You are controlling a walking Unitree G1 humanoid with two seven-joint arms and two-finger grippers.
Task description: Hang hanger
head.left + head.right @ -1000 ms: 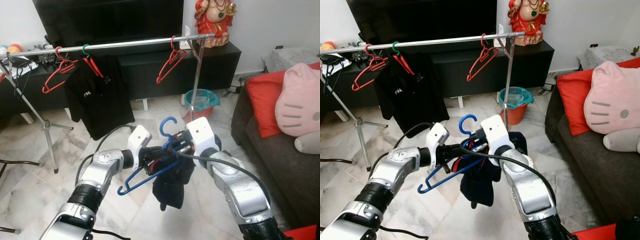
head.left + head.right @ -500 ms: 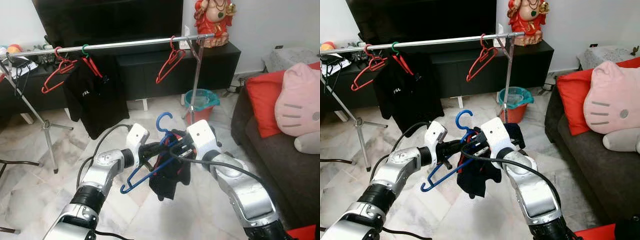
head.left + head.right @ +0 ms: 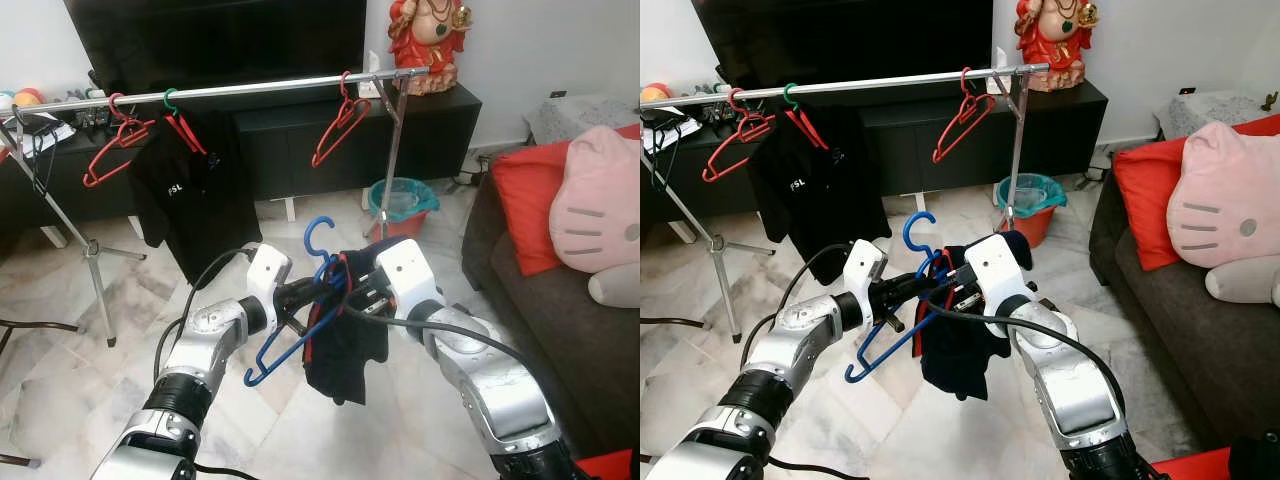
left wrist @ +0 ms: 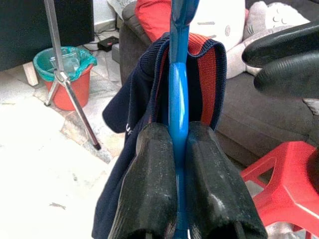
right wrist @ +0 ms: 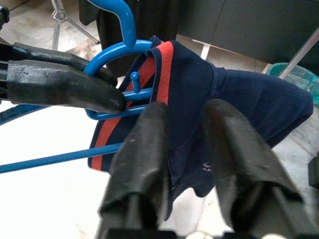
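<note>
Room: marble floor (image 3: 60, 380), a dark TV cabinet (image 3: 420, 130) along the far wall, a dark sofa (image 3: 560, 300) with a red cushion (image 3: 525, 200) and a pink plush (image 3: 600, 215) on the robot's right.
Rail: a silver clothes rail (image 3: 260, 88) runs crosswise in front of the cabinet, well above and beyond both grippers; it carries red hangers (image 3: 340, 125) and a black shirt (image 3: 195, 190), with bare bar between the shirt and the right-hand red hanger.
Task's thing: a blue hanger (image 3: 300, 320) held in mid-air in front of the robot, a navy garment (image 3: 345, 335) with a red band draped on it.
Left gripper (image 4: 175, 149): its two black fingers (image 4: 149, 169) are pinched tight on the hanger's blue stem, just below the hook — this is the hand that carries it.
Right gripper (image 5: 184, 129): fingers spread, with a fold of the navy cloth lying between them; not clamped, as far as the wrist view shows.
Long axis: the hanger's bar slants down toward the robot's left and low end, so it lies tilted — not level with the rail.
Hook: the blue hook (image 3: 320, 235) stands up above the two grippers, its open side facing the robot's right.
Key relation: the rail lies ahead and higher than the hook, but the coming move looks like the right gripper pulling the garment out to the right over the hanger, while the left holds the hanger in place.
Risk: the garment sits loosely and may slip off while the hanger is tilted.
</note>
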